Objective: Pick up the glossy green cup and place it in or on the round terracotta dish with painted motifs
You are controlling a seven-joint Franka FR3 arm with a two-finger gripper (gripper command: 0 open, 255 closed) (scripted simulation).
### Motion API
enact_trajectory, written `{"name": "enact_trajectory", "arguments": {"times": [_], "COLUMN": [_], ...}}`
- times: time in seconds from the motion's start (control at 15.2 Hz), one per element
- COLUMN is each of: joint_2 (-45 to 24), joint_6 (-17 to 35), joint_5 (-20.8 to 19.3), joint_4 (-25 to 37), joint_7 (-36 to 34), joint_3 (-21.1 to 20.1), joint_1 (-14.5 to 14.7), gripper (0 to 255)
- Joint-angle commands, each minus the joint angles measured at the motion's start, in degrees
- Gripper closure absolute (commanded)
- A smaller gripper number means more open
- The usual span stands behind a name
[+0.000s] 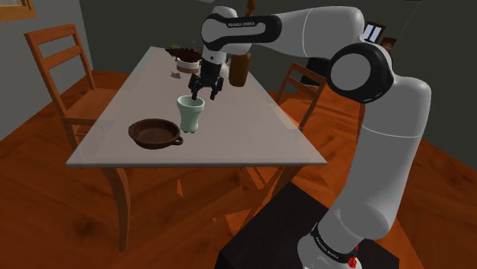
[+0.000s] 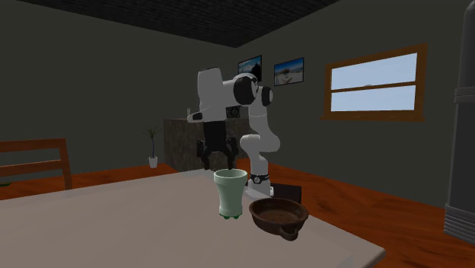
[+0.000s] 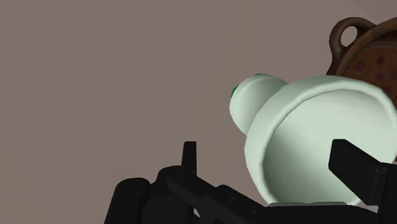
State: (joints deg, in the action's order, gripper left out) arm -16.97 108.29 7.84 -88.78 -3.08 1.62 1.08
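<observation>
Tabletop (image 1: 252, 141): pale and long. The task things stand near the end closest to the stand, probably so both lie within the arm's reach.
Arm (image 1: 390, 145): bent over from the stand and reaching across the tabletop, the wrist turned down so the hand comes at the cup from above.
Chairs (image 1: 55, 72): wooden, one on each long side, clear of the work.
Bottle (image 1: 239, 69): dark, at the far end behind the hand, out of the way.
Dish (image 1: 155, 132): round, brown, with a loop handle and a speckled inside. It sits flat just beside the cup, on the shoulder view's left, and nothing is in it. The carry looks short.
Cup (image 1: 191, 113): pale glossy green, upright on the tabletop with its mouth up and not lifted. The open mouth offers a rim to pinch.
End effector (image 1: 206, 96): just over the cup's rim, with the fingers spread and clasping nothing. In the wrist view one finger (image 3: 189, 154) stands outside the wall and the other over the mouth, so a rim grasp seems intended. It likely has to descend a little and close.
</observation>
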Motion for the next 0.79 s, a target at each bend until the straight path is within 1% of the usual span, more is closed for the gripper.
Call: {"name": "enact_trajectory", "arguments": {"times": [0.0,0.2,0.73], "joint_2": [-0.5,-1.1,-1.1], "joint_6": [1.3,3.8,3.8], "joint_5": [0.1,0.2,0.2], "joint_4": [-0.8,-2.7,-2.7], "joint_7": [-0.1,0.0,0.0], "joint_3": [-0.1,-0.2,-0.2], "joint_1": [0.1,0.3,0.3], "gripper": [0,0,0]}}
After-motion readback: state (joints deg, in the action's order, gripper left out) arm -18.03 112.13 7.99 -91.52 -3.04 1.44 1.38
